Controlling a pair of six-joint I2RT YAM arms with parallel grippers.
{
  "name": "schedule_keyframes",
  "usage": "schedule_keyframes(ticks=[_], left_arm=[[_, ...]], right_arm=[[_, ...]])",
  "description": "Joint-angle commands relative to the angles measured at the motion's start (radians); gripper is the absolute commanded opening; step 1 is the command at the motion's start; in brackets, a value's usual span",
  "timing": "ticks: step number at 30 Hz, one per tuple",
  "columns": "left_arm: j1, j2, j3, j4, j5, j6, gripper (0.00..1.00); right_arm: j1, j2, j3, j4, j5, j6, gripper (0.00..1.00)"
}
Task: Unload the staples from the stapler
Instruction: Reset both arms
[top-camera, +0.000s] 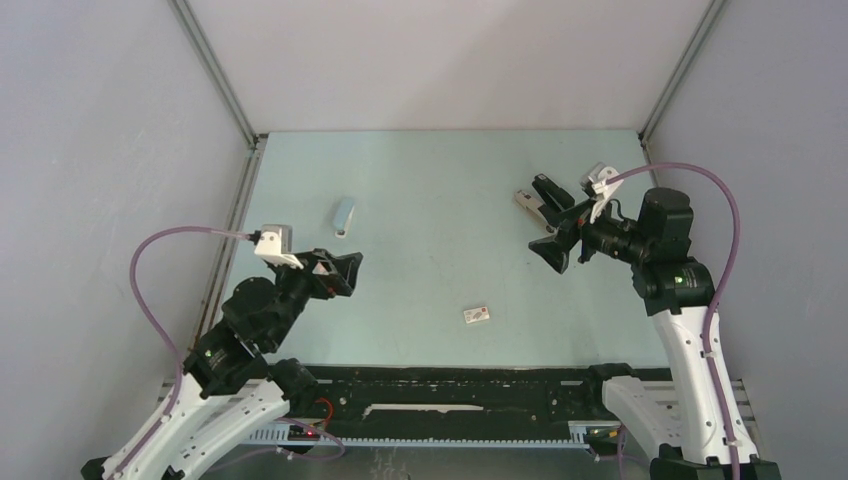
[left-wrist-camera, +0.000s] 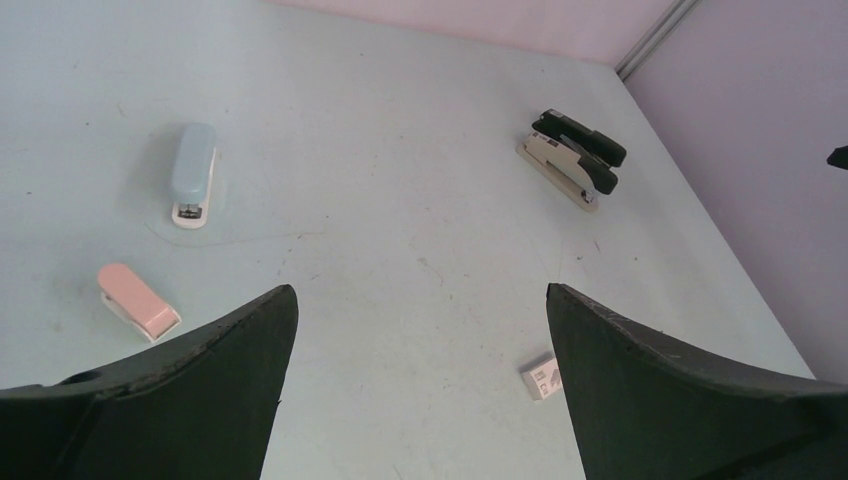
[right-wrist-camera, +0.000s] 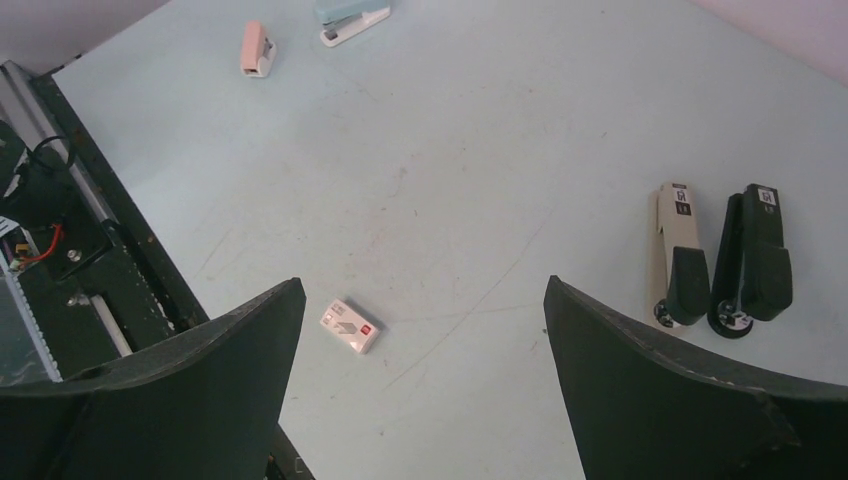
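No staples show in any view. A beige-and-black stapler (right-wrist-camera: 678, 255) and a black stapler (right-wrist-camera: 755, 258) lie side by side at the back right of the table (top-camera: 440, 180). They also show in the top view (top-camera: 540, 200) and the left wrist view (left-wrist-camera: 572, 158). A light blue stapler (top-camera: 344, 214) lies at the back left, also in the left wrist view (left-wrist-camera: 192, 172). My right gripper (top-camera: 560, 243) hangs open and empty above the table, just in front of the dark staplers. My left gripper (top-camera: 340, 272) is open and empty, in the air near the blue stapler.
A small white-and-grey box (top-camera: 477, 314) lies near the table's front middle, also in the wrist views (left-wrist-camera: 541, 376) (right-wrist-camera: 351, 325). A pink stapler (left-wrist-camera: 138, 301) lies near the blue stapler, hidden under my left arm in the top view. Grey walls close the left, right and back sides.
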Motion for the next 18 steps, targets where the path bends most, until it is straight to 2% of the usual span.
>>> schedule_keyframes(ticks=[1,14,18], left_arm=[[0.008,0.000,0.106,-0.095,-0.027,0.075,1.00],[0.009,-0.038,0.084,-0.123,-0.074,0.093,1.00],[0.016,-0.037,0.078,-0.123,-0.069,0.091,1.00]], right_arm=[[-0.011,-0.011,0.035,0.046,-0.042,0.056,0.99],[-0.027,-0.038,-0.002,0.072,-0.094,0.061,1.00],[-0.030,-0.054,-0.028,0.123,-0.061,0.125,1.00]])
